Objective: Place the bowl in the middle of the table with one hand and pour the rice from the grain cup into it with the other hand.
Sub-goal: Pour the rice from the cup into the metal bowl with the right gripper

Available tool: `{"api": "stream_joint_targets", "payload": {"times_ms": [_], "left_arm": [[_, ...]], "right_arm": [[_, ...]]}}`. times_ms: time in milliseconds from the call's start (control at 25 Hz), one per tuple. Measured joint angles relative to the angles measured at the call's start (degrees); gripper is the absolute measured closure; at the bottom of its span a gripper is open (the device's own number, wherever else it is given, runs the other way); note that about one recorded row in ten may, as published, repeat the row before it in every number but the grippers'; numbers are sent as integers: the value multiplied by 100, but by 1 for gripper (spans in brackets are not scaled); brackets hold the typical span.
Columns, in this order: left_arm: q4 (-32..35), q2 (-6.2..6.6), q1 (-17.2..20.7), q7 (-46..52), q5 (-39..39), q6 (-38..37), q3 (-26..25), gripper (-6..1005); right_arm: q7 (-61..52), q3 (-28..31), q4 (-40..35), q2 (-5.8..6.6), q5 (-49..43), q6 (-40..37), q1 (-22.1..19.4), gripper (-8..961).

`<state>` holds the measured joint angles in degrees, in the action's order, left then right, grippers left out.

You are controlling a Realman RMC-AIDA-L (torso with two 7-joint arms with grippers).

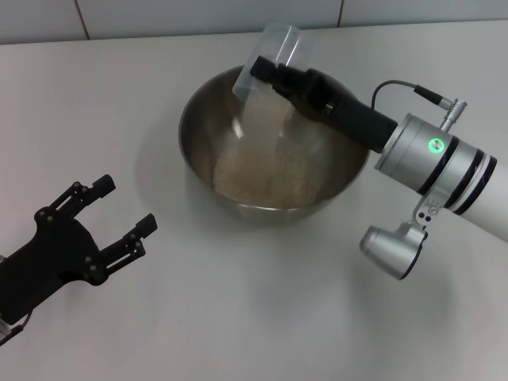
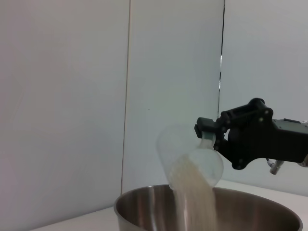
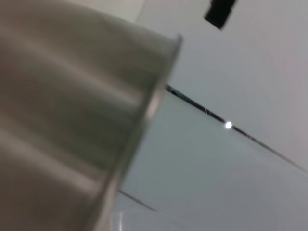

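Observation:
The steel bowl (image 1: 200,171) stands on the white table (image 1: 262,317), near its middle. My right gripper (image 1: 270,73) is shut on the clear grain cup (image 1: 278,49) and holds it tipped over the bowl's far rim. Rice (image 1: 258,111) streams from the cup onto a pale heap (image 1: 262,175) in the bowl. The left wrist view shows the tilted cup (image 2: 190,161), the falling rice (image 2: 197,202), the bowl's rim (image 2: 139,195) and the right gripper (image 2: 209,132). The right wrist view shows the bowl's outer wall (image 3: 67,115). My left gripper (image 1: 127,206) is open and empty, left of the bowl.
A tiled wall edge (image 1: 198,16) runs along the back of the table. The right arm's silver wrist and camera (image 1: 393,246) hang over the table to the right of the bowl.

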<state>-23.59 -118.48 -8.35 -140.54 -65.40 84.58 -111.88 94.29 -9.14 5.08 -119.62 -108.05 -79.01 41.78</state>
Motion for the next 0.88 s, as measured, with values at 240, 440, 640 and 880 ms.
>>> {"api": "stream_joint_targets", "payload": {"times_ms": [240, 440, 640, 880], "left_arm": [[4, 0, 0, 0, -3, 0, 0, 159], [8, 0, -7, 0, -2, -2, 0, 159], [35, 0, -17, 0, -1, -4, 0, 159], [40, 0, -18, 0, -15, -4, 0, 159]], "right_arm": [[588, -51, 10, -4, -116, 5, 3, 937], [812, -64, 25, -8, -128, 4, 26, 937], [817, -62, 28, -9, -136, 4, 30, 938], [792, -61, 49, -9, -138, 8, 31, 938]]}}
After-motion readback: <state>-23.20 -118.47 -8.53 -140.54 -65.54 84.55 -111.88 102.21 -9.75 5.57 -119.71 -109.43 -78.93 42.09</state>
